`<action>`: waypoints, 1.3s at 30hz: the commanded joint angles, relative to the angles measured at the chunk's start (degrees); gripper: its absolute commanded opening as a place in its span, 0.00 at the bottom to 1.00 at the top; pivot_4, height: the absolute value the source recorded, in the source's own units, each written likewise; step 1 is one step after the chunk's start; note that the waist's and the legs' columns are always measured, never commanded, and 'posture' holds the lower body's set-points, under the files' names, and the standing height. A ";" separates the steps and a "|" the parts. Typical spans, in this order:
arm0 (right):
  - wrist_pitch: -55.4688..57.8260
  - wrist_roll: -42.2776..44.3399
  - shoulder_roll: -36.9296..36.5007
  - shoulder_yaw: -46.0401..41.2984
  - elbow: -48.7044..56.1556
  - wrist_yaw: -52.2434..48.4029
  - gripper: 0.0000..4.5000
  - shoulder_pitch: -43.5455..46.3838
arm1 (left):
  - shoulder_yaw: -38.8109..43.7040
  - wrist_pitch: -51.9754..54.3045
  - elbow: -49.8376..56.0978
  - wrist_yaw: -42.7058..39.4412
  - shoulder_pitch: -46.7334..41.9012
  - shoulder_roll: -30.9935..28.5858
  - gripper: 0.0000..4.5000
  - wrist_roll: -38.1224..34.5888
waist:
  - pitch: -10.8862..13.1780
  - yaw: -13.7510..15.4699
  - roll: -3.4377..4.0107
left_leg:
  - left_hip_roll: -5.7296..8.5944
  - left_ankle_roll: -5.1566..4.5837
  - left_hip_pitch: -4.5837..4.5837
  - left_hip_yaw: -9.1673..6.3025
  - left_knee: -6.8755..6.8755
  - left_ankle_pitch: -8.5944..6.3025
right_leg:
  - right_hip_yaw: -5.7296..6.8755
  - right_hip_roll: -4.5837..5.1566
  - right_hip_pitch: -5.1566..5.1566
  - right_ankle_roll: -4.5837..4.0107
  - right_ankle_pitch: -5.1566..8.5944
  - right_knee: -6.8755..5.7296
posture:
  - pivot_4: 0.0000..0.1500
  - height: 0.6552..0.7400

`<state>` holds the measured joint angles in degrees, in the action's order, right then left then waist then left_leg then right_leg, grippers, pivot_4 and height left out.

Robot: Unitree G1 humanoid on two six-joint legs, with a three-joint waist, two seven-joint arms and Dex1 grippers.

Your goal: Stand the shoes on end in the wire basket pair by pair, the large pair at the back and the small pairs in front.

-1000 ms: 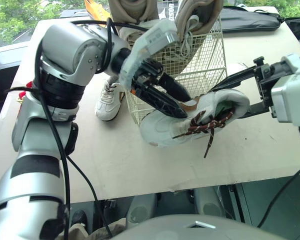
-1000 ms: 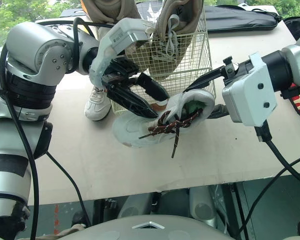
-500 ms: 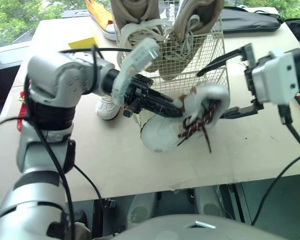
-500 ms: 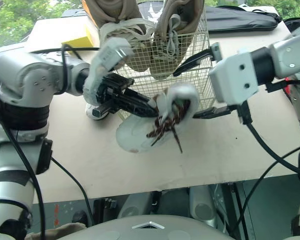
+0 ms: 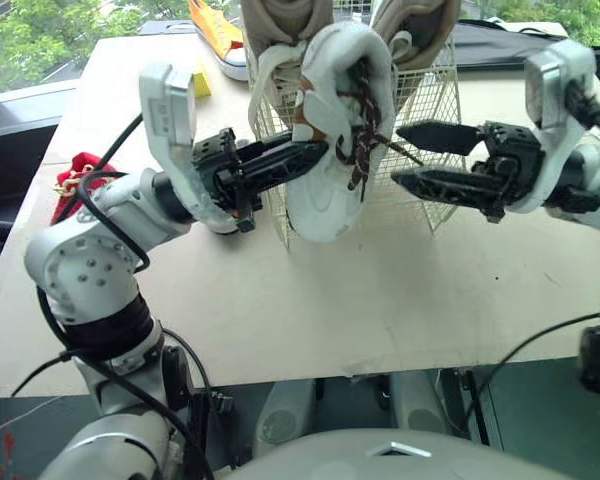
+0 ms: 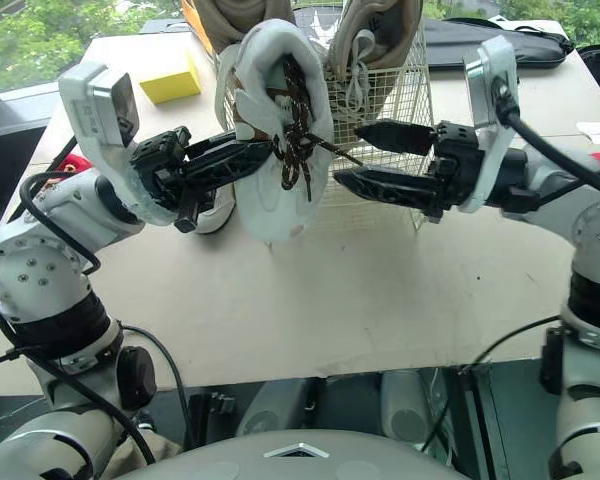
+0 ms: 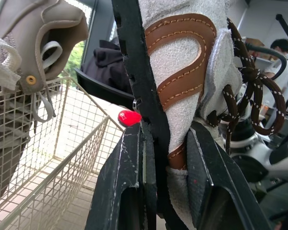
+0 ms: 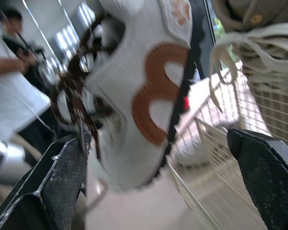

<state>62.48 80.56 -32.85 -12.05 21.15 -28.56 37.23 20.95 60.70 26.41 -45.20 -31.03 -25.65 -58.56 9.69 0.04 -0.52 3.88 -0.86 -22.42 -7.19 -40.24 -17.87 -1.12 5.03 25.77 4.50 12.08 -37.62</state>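
My left gripper [image 5: 312, 152] is shut on a white suede shoe [image 5: 325, 140] with brown laces. It holds the shoe in the air, toe down, against the front of the wire basket [image 5: 432, 110]. In the left wrist view its fingers [image 7: 128, 187] clamp the shoe's side [image 7: 182, 72]. My right gripper [image 5: 398, 154] stands open just right of the laces, not touching them. Two large beige shoes [image 6: 378, 30] stand on end at the back of the basket. A small white shoe [image 6: 216, 208] lies on the table left of the basket, partly hidden by my left arm.
A yellow block [image 6: 170, 80] and an orange shoe [image 5: 216, 30] lie at the far left of the table. A black bag [image 6: 500, 40] lies behind the basket at the right. A red object [image 5: 75, 178] sits at the left edge. A person [image 8: 12, 62] stands on my side of the table.
My left gripper has lifted the laced shoe off the table and turned it toe down in front of the basket. The right gripper has come off the shoe and now sits beside it.
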 commanded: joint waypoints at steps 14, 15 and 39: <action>-2.55 9.75 2.93 5.58 1.24 10.49 0.35 1.20 | -3.66 -4.77 1.75 3.16 0.91 -2.51 0.11 -10.16 | -0.01 -0.91 0.01 | -0.03 -0.01 0.06 0.06 0.02 0.00 | -0.05 -0.11 0.01 0.00 0.00 -0.04 | 1.00 1.00; -2.74 9.62 2.79 5.55 1.23 10.49 0.24 1.18 | -3.52 -4.95 1.42 3.48 1.00 -2.76 0.11 -10.60 | -0.01 -0.88 0.01 | -0.03 -0.01 0.07 0.06 0.02 0.00 | -0.05 -0.11 0.01 0.00 0.00 -0.04 | 1.00 1.00; -54.26 -49.62 -2.40 11.45 -24.15 -23.21 0.09 9.30 | 7.89 -14.23 20.92 13.93 24.78 -17.39 0.69 -17.56 | 0.00 -0.91 0.02 | -0.10 -0.01 0.64 0.53 0.34 -0.01 | -0.49 -0.19 -0.29 -0.02 0.00 -0.05 | 1.00 1.00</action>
<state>15.92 35.87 -35.81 -0.69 0.75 -49.39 43.62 27.59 48.81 45.62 -32.17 -6.68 -42.23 -75.99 9.69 -0.87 -0.50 3.77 -0.87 -21.77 -6.64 -39.89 -17.87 -1.63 4.83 25.50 4.47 12.08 -37.68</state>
